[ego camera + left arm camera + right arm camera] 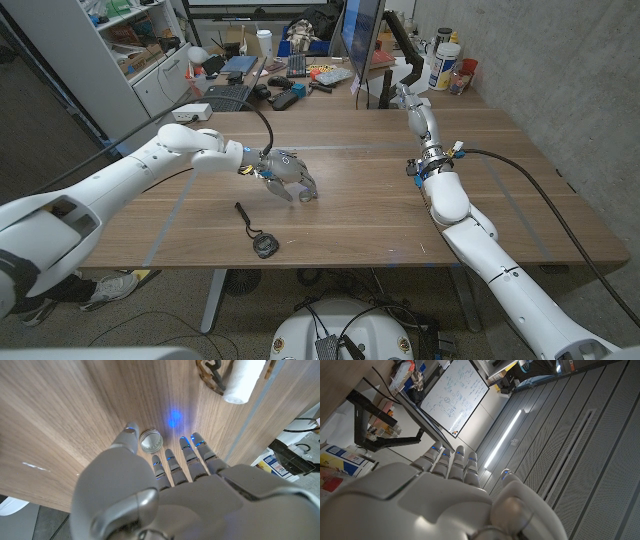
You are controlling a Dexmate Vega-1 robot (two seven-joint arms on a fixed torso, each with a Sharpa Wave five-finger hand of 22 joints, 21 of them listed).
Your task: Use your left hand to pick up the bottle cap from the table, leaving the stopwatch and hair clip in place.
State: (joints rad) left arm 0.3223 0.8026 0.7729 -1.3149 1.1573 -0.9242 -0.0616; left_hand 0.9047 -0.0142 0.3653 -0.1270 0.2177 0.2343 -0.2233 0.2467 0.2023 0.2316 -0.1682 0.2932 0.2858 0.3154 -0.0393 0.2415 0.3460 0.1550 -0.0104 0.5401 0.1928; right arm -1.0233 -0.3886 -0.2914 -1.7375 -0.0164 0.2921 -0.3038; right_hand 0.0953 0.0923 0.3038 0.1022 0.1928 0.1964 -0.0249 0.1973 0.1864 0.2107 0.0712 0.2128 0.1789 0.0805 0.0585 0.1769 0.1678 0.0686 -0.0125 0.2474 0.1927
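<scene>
The left hand [165, 495] hovers open over the bottle cap [150, 440], which lies on the worktop [65, 415] between thumb and fingers. Close gently and evenly so the cap doesn't skid away.

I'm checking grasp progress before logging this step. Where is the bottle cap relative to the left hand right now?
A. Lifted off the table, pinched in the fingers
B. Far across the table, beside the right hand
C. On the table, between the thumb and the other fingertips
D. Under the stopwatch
C. The left wrist view shows the bottle cap lying on the wooden table, between the thumb and fingertips of the left hand, not yet lifted.
</scene>
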